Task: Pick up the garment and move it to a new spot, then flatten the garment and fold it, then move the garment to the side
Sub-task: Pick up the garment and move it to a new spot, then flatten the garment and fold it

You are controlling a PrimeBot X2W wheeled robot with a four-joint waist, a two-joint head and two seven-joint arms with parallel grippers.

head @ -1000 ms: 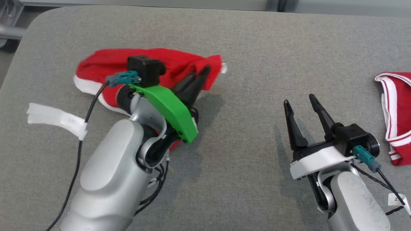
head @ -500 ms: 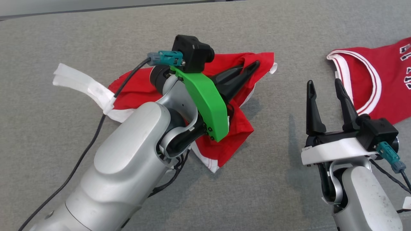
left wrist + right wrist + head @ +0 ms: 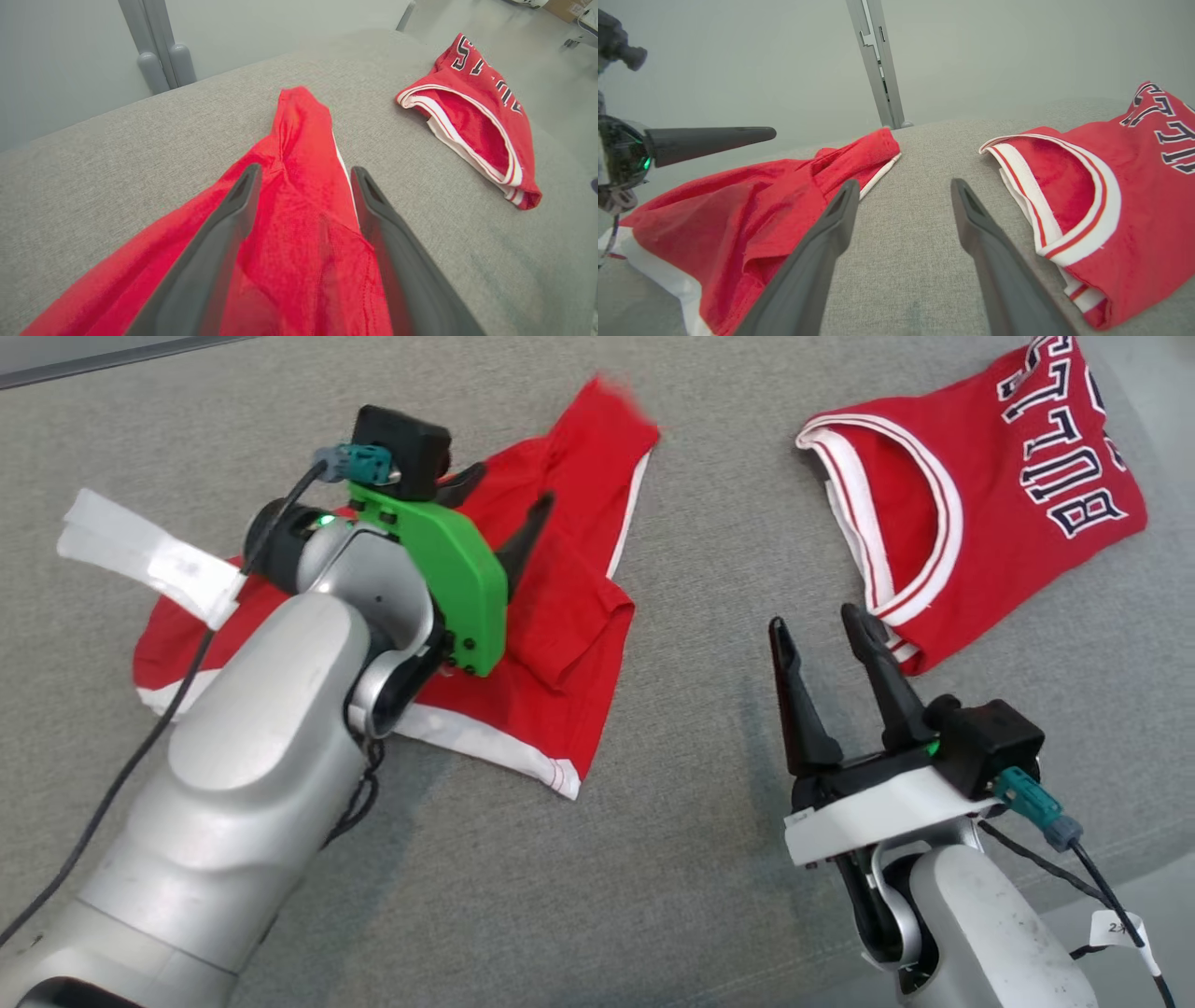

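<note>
The garment [image 3: 560, 616] is red cloth with white trim, lying crumpled and partly spread on the grey padded table [image 3: 653, 896]. My left gripper [image 3: 504, 495] hovers just over its middle, open, with nothing clamped. In the left wrist view the garment [image 3: 299, 126] stretches away beneath and between the spread fingers of the left gripper [image 3: 306, 170]. My right gripper [image 3: 822, 625] stands open over bare table to the garment's right, touching nothing. The right wrist view shows the right gripper [image 3: 903, 184] between the garment [image 3: 738, 210] and a jersey.
A red jersey [image 3: 980, 513] with white trim and dark lettering lies at the far right, also seen as the jersey [image 3: 1111, 186] and the jersey [image 3: 472, 121]. A white tape tag [image 3: 140, 555] hangs on the left arm's cable. A grey post [image 3: 878, 60] stands beyond the table's far edge.
The left gripper has opened and let go of the garment, which now lies more spread out. The head camera has shifted, bringing the jersey further into view.
</note>
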